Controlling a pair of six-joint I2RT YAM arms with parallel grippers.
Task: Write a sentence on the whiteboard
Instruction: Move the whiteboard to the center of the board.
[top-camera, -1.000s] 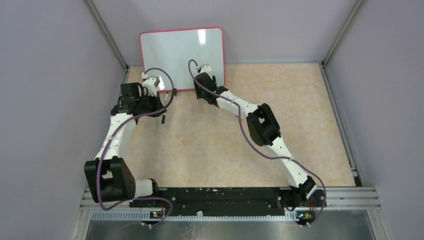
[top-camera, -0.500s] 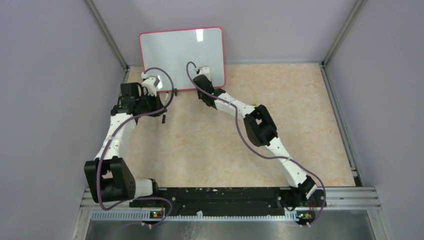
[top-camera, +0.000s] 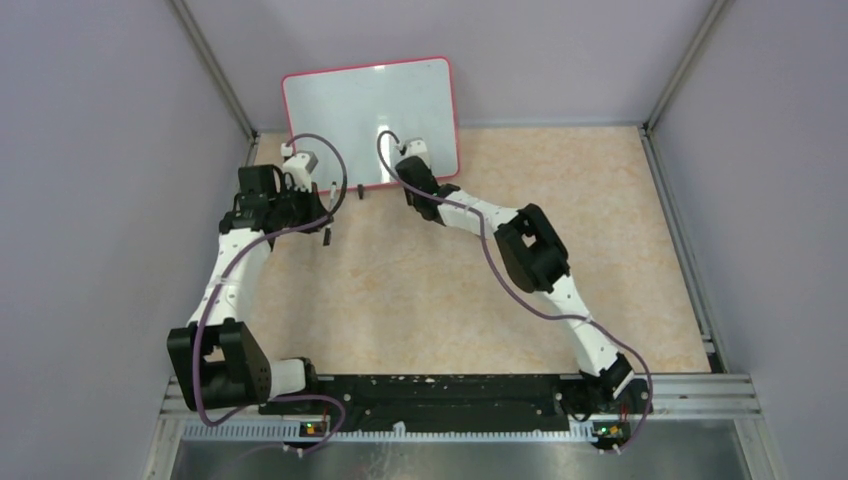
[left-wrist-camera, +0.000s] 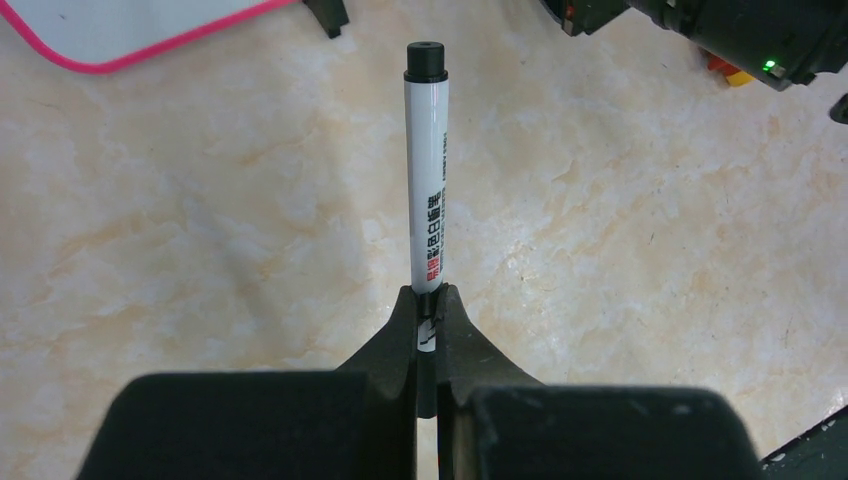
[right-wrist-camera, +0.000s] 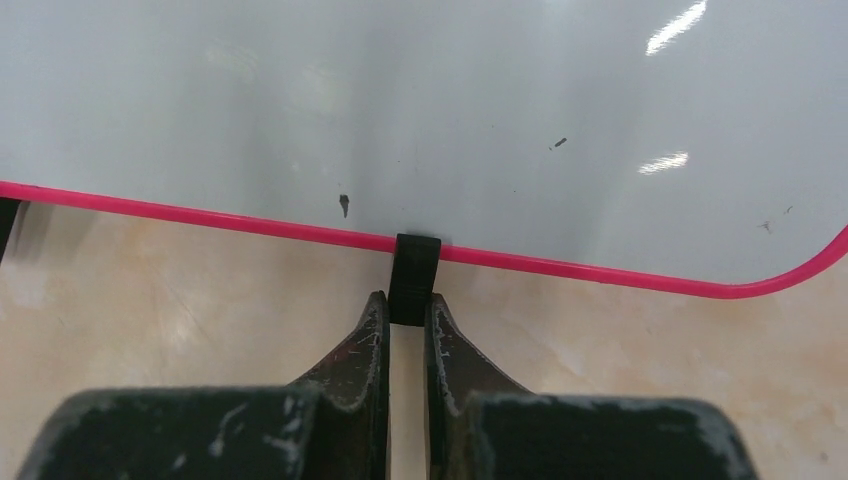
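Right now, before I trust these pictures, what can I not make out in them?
- Top view: the large glossy white board with thin red frame is far; any writing is too small to see.
- Right wrist view: the picture's edge cuts off the board's upper part; its dark specks are too small to read.
- Left wrist view: the print on the white marker pen with black end is too small; the left hand covers its rear end.

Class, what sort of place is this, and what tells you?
Probably a robot lab work cell: plain grey walls box in a marble-patterned table, with a left arm and right arm bolted at its near edge.
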